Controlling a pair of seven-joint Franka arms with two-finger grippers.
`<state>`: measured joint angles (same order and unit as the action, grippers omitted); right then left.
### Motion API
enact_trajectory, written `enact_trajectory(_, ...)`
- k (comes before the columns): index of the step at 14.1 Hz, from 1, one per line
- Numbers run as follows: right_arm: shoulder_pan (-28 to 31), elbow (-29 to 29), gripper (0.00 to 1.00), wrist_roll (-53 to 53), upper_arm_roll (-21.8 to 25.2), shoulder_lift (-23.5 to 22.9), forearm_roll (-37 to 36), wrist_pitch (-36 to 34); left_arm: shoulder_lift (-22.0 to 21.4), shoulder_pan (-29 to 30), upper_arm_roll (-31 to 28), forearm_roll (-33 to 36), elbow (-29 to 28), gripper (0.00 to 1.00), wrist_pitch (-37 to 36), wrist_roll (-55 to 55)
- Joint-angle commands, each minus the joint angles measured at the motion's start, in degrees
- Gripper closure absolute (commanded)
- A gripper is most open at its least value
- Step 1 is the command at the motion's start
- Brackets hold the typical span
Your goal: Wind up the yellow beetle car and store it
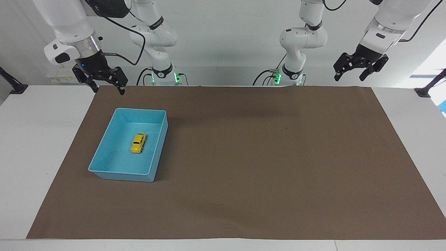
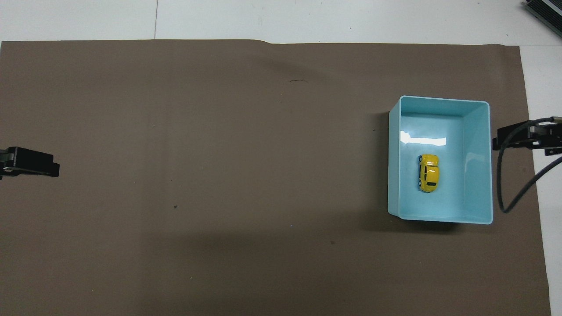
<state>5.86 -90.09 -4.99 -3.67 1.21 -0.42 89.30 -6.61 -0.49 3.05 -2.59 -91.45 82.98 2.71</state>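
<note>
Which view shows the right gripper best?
The facing view: the whole right gripper shows with its fingers apart, empty, raised over the table edge near the blue bin. The overhead view catches only part of it at the frame edge beside the bin.

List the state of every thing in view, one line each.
yellow beetle car: upright on its wheels in the bin, untouched.
blue bin: open-topped, on the brown mat, holding only the car.
right pincer: open, empty, raised near the bin's robot-side corner.
left pincer: open, empty, raised, waiting.

White wall [image 1: 226,42], white table [image 1: 41,139] w/ brown mat [image 1: 261,157]; maybe window.
</note>
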Motion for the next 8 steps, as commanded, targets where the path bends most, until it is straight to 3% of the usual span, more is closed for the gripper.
enact_trajectory(1,0.5,0.6,0.00,1.9,-0.1,-0.2,0.2,-1.1,-1.2,-0.3,-0.2,-0.2,-1.3,0.00,0.3,-0.7)
enact_trajectory(8,0.5,0.5,0.00,1.8,-0.1,-0.2,0.2,-1.2,-0.7,-0.1,-0.3,-0.1,-0.6,0.00,0.5,-1.4)
